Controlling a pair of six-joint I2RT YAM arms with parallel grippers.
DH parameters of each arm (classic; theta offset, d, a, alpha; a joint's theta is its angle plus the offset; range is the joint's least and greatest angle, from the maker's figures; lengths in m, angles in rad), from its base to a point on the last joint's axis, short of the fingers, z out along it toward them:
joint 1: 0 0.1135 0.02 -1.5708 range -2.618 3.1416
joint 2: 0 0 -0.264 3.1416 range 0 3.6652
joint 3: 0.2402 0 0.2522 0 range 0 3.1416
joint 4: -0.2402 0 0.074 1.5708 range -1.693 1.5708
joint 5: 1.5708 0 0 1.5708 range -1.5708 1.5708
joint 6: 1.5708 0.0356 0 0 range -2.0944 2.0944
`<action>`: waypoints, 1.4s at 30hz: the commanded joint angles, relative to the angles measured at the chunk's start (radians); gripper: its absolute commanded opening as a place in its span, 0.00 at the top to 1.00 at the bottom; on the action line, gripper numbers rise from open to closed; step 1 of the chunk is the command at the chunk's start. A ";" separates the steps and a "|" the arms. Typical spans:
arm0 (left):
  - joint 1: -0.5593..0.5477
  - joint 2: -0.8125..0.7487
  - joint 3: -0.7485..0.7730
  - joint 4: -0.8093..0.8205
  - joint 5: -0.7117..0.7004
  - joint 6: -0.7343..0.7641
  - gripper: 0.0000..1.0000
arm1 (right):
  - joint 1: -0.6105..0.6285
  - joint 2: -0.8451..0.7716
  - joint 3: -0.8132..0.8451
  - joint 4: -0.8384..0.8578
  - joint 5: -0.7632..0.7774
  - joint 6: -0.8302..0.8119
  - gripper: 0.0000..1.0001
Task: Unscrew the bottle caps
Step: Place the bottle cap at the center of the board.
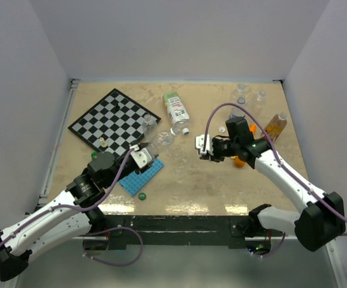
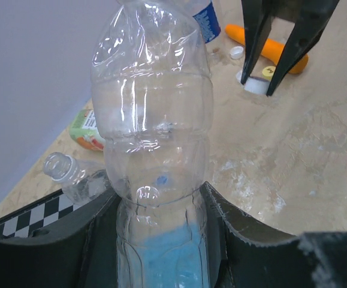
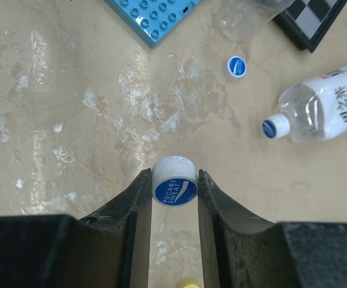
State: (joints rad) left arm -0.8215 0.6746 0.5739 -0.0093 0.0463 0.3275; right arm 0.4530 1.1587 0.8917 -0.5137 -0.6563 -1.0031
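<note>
At least six bottle caps can be counted. (1) One white Pocari Sweat cap [image 3: 174,186] with a blue top is pinched between the fingers of my right gripper [image 3: 174,175], jaws pressed against its ribbed sides. It is held clear of the table [image 1: 221,192]. (2) One loose cap [image 3: 237,66], also blue-topped, lies flat beyond it. (3) One blue cap [image 3: 277,127] sits screwed on the neck of the labelled bottle [image 3: 329,108], which lies on its side. (4) One green cap [image 1: 141,195] rests just beside the near corner of the blue stud plate [image 1: 142,175]. (5) One white cap [image 2: 237,52] and (6) one yellow cap lie near the single orange carrot toy [image 2: 274,49].

At least six bottles are distinguishable. My left gripper [image 2: 159,192] is closed on the clear bottle [image 2: 152,120], one finger on each side of its lower body. A second clear bottle [image 2: 65,171], neck open, lies by the one chessboard [image 1: 110,120]. An amber bottle [image 1: 275,126] lies toward the right wall.

White walls [image 1: 173,36] enclose the table on the left, far and right sides. The chessboard lies near the left wall, and the plate and green cap lie near the near edge. The widest bare stretch runs between my two grippers down to that near edge.
</note>
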 commanded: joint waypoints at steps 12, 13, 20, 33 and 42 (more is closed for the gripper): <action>0.019 -0.040 -0.002 0.072 -0.089 -0.016 0.99 | 0.032 0.456 0.176 0.139 0.030 0.380 0.82; 0.021 -0.040 -0.002 0.074 -0.085 -0.018 1.00 | 0.036 0.485 0.193 0.139 0.038 0.395 0.82; 0.030 -0.046 -0.008 0.080 -0.074 -0.016 1.00 | 0.113 0.653 0.303 0.153 0.133 0.454 0.78; 0.035 -0.032 -0.014 0.085 -0.051 -0.015 0.99 | 0.130 0.699 0.375 0.096 0.084 0.420 0.41; 0.035 -0.053 -0.025 0.097 -0.022 -0.018 0.99 | 0.108 0.429 0.297 0.076 0.084 0.325 0.41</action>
State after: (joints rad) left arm -0.7921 0.6407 0.5568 0.0204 -0.0071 0.3241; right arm 0.5793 1.7725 1.2152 -0.4347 -0.5491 -0.6140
